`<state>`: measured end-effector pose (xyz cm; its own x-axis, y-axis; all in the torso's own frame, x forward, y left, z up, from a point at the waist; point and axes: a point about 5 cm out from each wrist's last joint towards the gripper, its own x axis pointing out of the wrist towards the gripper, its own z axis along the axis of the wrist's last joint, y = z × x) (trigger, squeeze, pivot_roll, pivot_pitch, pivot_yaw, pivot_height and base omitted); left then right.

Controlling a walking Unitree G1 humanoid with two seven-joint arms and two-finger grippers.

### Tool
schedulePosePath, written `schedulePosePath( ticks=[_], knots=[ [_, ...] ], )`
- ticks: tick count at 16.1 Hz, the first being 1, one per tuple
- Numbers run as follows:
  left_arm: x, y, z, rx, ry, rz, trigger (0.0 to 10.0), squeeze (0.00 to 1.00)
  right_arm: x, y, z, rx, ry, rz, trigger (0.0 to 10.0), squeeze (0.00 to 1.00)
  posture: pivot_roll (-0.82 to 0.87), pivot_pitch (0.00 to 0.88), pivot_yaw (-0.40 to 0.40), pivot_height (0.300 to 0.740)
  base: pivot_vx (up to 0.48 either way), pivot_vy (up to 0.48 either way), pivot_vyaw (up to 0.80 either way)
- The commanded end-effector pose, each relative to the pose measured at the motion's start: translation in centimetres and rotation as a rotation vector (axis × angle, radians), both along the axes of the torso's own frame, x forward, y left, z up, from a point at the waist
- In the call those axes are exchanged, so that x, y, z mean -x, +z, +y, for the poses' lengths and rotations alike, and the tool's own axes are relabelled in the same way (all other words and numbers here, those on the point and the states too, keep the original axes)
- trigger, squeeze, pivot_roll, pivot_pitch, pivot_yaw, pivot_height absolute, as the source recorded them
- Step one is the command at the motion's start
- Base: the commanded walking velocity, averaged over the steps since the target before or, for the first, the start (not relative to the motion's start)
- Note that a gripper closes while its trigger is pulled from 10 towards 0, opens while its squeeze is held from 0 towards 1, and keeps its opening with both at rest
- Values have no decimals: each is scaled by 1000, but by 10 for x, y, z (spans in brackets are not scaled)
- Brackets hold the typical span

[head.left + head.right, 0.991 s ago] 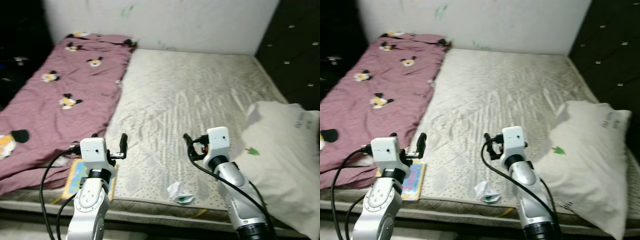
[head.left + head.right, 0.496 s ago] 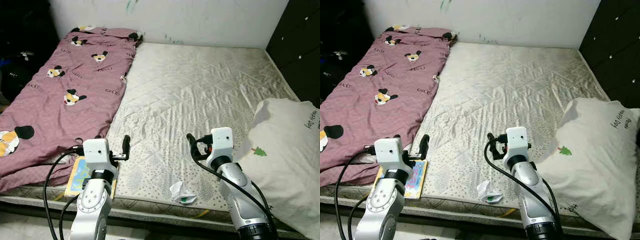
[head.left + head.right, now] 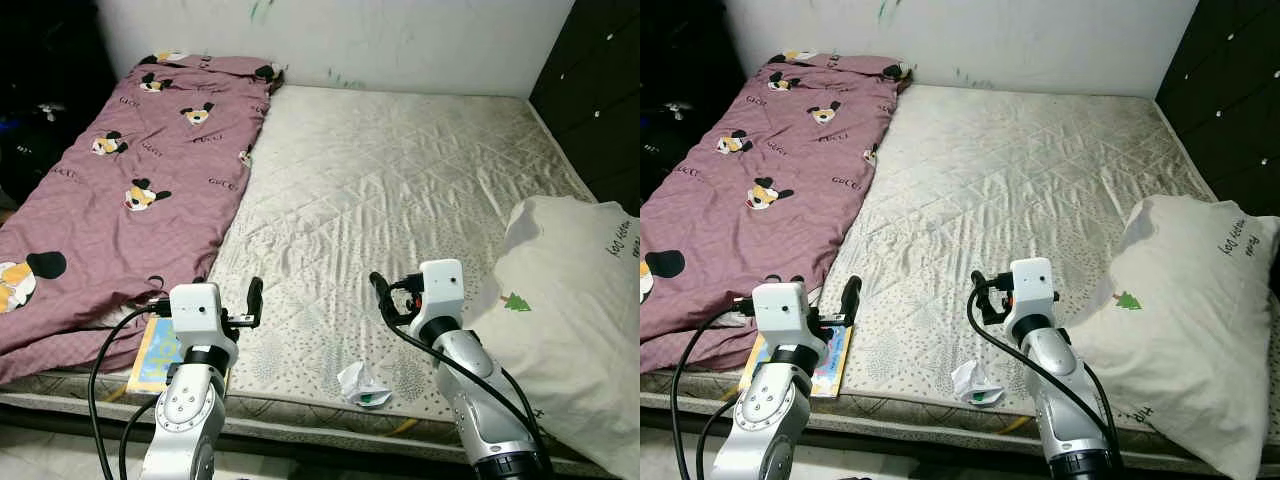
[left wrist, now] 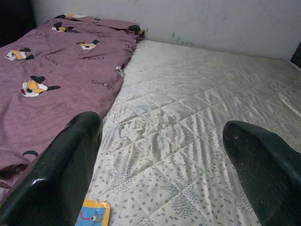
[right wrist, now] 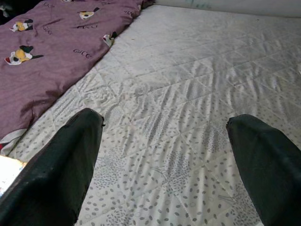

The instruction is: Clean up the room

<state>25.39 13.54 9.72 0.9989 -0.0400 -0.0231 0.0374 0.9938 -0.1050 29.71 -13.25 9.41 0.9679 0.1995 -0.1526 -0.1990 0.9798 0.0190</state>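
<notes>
Both tools (image 3: 255, 296) (image 3: 378, 288) wide-fingered above mattress (image 3: 400, 180); crumpled wrapper (image 3: 362, 384), booklet (image 3: 160, 350), pillow (image 3: 570, 310) nearby.

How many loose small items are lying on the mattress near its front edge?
2. A crumpled wrapper lies near the front edge, closer to the right tool. A colourful booklet lies by the purple blanket, partly behind the left tool. More may be hidden under the blanket.

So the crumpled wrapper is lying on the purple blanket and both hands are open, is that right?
Not quite. The crumpled wrapper lies on the bare white mattress near its front edge, not on the purple blanket, as the left eye view shows. Both the left hand and right hand are open.
</notes>
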Motion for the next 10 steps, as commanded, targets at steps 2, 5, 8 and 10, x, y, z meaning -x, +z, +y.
schedulePosePath(
  ticks=[2, 5, 8, 10],
  knots=[
    [2, 2, 1, 1, 4, -2, 10000, 0, 3, 0, 1, 0, 9, 8, 10000, 0, 63, 85, -31, 720, 0, 0, 0],
    [1, 2, 0, -2, 5, -2, 10000, 0, 2, 0, 3, -17, 16, 5, 10000, 0, 62, 86, -32, 680, 0, 0, 0],
    [1, 1, 3, -8, 14, 3, 10000, 0, 2, 2, 5, -34, 19, 2, 10000, 0, 63, 92, -30, 650, 0, 0, 0],
    [1, 0, 4, -8, 20, 6, 10000, 0, 3, 1, 6, -39, 27, 3, 10000, 0, 62, 94, -31, 625, 0, 0, 0]
  ],
)
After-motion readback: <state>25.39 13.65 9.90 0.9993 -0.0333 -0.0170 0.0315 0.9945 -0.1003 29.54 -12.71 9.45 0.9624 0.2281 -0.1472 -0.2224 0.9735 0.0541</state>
